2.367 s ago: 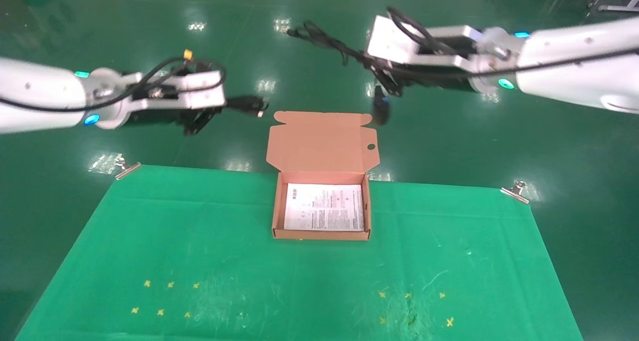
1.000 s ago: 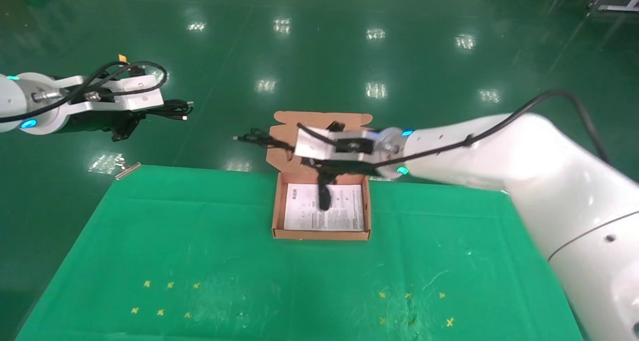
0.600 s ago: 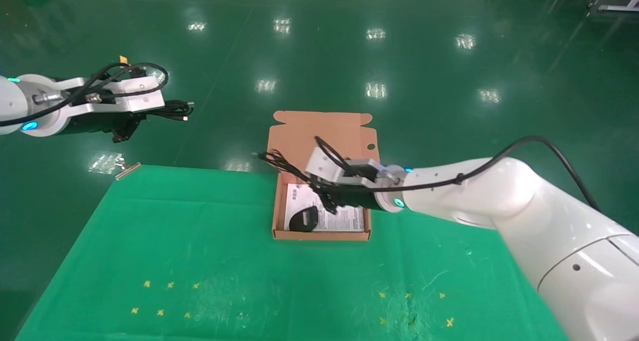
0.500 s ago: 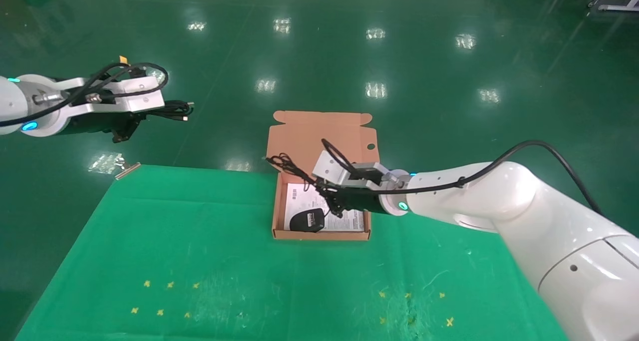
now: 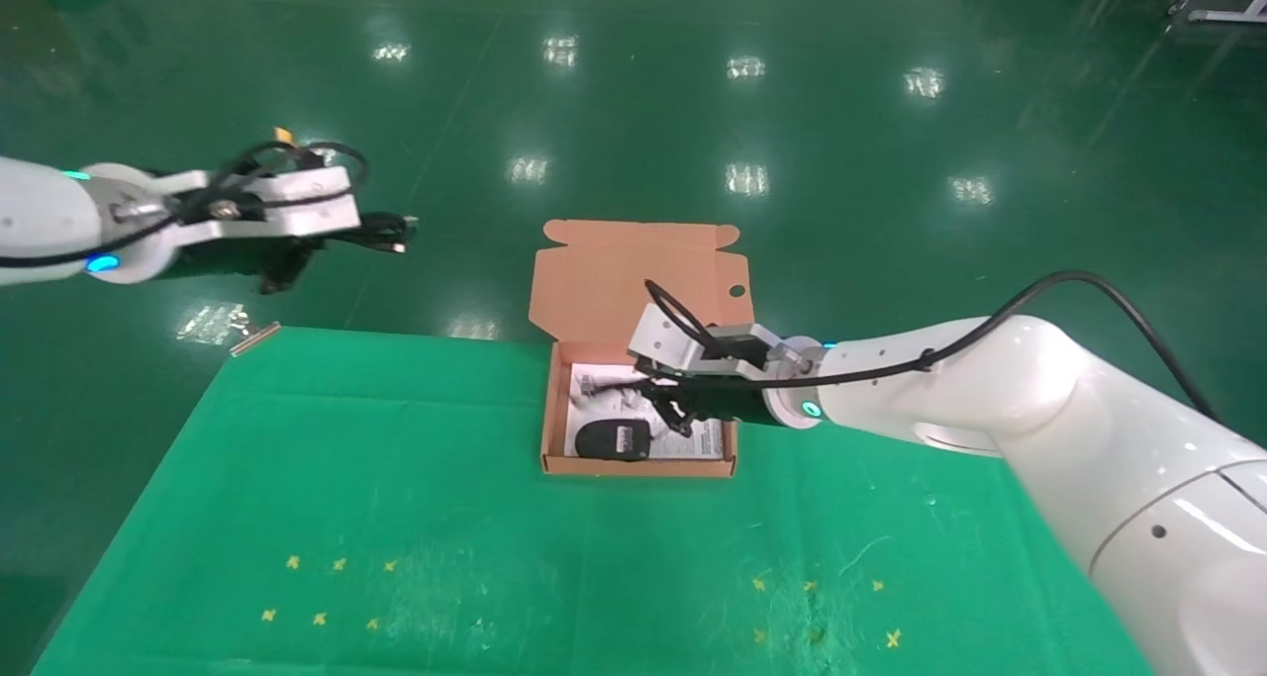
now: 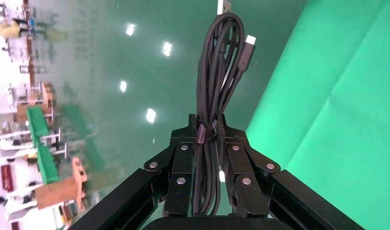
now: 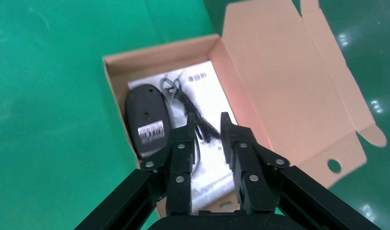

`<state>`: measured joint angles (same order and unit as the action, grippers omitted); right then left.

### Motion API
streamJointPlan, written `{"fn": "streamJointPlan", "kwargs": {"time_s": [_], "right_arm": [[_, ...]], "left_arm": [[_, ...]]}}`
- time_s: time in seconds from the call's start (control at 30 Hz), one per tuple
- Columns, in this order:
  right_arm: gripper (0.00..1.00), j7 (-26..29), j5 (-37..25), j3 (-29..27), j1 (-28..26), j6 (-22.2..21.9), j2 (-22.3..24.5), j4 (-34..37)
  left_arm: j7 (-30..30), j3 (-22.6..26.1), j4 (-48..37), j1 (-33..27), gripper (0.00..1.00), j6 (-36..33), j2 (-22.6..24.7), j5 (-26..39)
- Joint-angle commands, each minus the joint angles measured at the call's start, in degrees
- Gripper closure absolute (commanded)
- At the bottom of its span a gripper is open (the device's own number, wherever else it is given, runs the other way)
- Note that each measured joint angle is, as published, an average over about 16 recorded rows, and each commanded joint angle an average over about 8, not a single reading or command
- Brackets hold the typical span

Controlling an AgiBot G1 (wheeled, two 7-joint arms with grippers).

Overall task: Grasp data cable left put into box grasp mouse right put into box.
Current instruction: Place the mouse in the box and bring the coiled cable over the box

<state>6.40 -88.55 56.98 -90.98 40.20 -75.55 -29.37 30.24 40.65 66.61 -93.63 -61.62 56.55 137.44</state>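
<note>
The salmon-brown box (image 5: 638, 466) stands open at the far middle of the green cloth, lid (image 5: 633, 280) folded back. The black mouse (image 5: 614, 438) lies in it label up on the white sheet, also in the right wrist view (image 7: 146, 122). Its thin cord (image 7: 193, 112) lies loose beside it. My right gripper (image 5: 673, 409) hovers over the box, open (image 7: 207, 127), with the cord running between its jaws. My left gripper (image 5: 332, 241) is up off the table's far left, shut (image 6: 207, 127) on the bundled data cable (image 6: 217, 72), whose plug ends (image 5: 381, 233) point toward the box.
The green cloth (image 5: 396, 478) covers the table, held by metal clips at the far corners (image 5: 252, 338) (image 5: 1023, 379). Small yellow crosses mark the near left (image 5: 317, 587) and near right (image 5: 812, 607). Shiny green floor lies beyond the table.
My right gripper brought the mouse down into the box and let go of it; the mouse now lies flat, label up. My left arm with the cable has shifted right, toward the box.
</note>
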Motion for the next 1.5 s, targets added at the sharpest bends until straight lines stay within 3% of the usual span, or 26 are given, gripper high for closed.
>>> {"fn": "streamJointPlan", "kwargs": {"time_s": [0.03,0.4,0.73,1.13,1.4,1.5], "right_arm": [[0.0,0.3,-0.1,0.3,0.1,0.1,0.3,-0.4],[0.0,1.1,-0.8,-1.0,-1.8,-1.0,10.0,-7.1],[0.0,4.4,-2.3,-1.6,-3.4,0.2,20.4,-16.0],[0.0,11.0,-6.0,-0.6,-3.3,1.0,26.5,-24.9],[0.0,13.0,-7.3,-0.2,-3.2,0.8,27.2,-26.8],[0.0,13.1,-7.5,-0.2,-3.2,0.8,27.3,-27.0]], "left_arm": [[-0.3,0.1,-0.4,0.4,1.0,0.6,0.6,-0.6],[-9.5,0.9,-10.1,4.4,1.0,12.7,9.4,-7.6],[-22.6,2.3,-25.6,6.3,1.0,23.4,19.8,-16.0],[-33.3,10.3,-31.1,6.8,1.0,26.9,22.0,-33.0],[-34.9,14.3,-32.2,6.4,0.02,27.3,22.2,-38.3],[-34.9,14.7,-32.4,6.3,0.0,27.2,22.2,-38.8]]}}
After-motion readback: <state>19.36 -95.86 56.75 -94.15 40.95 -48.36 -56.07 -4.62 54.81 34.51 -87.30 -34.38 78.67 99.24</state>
